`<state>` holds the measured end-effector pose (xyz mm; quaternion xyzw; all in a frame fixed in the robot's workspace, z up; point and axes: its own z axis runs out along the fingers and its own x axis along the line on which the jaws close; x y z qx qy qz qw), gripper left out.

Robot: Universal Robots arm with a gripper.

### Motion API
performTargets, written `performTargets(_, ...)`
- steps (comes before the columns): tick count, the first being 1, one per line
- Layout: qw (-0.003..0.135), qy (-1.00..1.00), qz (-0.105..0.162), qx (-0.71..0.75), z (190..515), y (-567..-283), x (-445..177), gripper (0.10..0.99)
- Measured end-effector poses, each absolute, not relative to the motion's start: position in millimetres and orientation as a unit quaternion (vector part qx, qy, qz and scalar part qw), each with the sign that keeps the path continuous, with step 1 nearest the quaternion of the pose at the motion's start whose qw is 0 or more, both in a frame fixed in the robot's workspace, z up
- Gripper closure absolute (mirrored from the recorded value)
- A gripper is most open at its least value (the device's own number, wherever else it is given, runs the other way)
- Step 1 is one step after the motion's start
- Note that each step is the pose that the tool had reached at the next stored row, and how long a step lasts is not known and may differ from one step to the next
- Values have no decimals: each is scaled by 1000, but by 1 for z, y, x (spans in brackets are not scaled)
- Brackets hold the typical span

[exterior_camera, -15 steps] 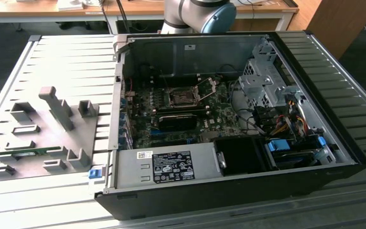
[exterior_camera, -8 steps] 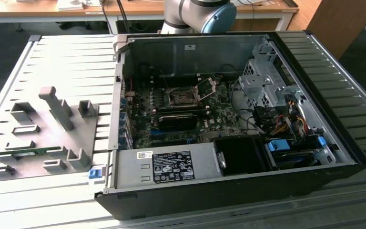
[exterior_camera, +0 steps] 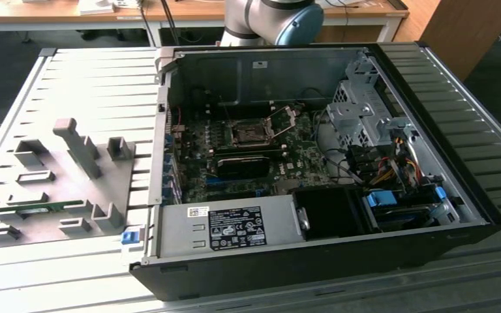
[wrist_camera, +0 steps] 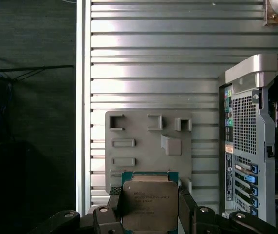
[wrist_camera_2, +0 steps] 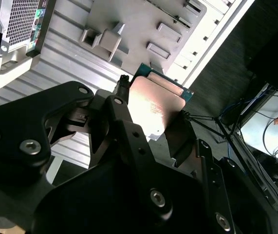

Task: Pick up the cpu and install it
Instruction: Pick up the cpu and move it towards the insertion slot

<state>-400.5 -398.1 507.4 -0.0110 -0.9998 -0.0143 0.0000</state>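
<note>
**Chip in the grip, well clear of the table**

Right at the gripper (wrist_camera: 150, 199), the cpu (wrist_camera: 150, 208) sits pinched between the two dark fingers (wrist_camera: 185, 209). One finger presses on each of two opposite edges, so the jaws stand just as far apart as the chip is wide. In the first wrist view its silvery metal lid faces the camera, and a strip of green board pokes out just past the fingertips. The second wrist view shows the same hold from an angle, with light glaring off the lid and one green corner jutting beyond the tips.

Past the fingertips and well below them lies a grey fixture plate (wrist_camera: 148, 141) with moulded pockets and holders. The chip hangs over its near edge without touching it. The plate rests on a ribbed aluminium table (wrist_camera: 153, 48), whose slats run on beyond the fingers.

Off to one side of the fingers, well apart from them, is the computer case (wrist_camera: 246, 136), its perforated rear panel turned this way.

From the exterior view, that case lies open on the table. The square socket (exterior_camera: 248, 134) on the board has its metal frame flipped up, and the power supply (exterior_camera: 224, 228) fills the near corner. A green memory stick (exterior_camera: 50, 208) lies on the plate, and a joint of the arm (exterior_camera: 273, 19) rises behind the case.
</note>
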Motion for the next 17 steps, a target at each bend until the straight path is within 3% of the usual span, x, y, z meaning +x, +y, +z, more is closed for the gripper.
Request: performTargets(17, 0, -1000, -15, -11, 511, -398, -366, 541)
